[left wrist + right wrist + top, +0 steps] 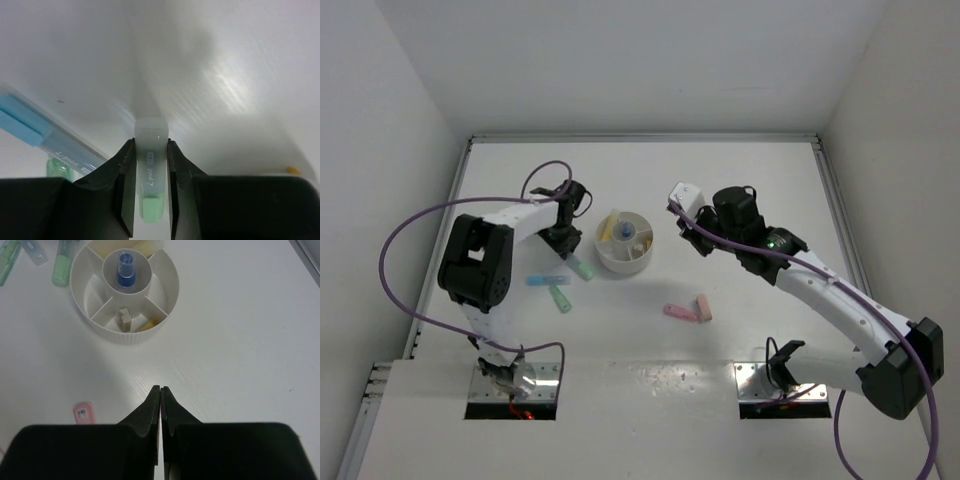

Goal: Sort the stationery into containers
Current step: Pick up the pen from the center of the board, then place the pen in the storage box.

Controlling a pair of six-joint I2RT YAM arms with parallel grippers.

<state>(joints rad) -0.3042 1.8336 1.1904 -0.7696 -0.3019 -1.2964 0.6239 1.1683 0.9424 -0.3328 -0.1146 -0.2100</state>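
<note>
My left gripper stands just left of the round white divided dish. In the left wrist view the left gripper is shut on a mint green bar with a clear cap, low at the table. A light blue bar and a second green bar lie nearby. Two pink bars lie below the dish. My right gripper is shut and empty right of the dish, which holds a blue piece, a beige block and yellow pieces.
White walls enclose the table on the left, back and right. A purple cable loops beside the left arm. In the right wrist view one pink bar lies left of my fingers.
</note>
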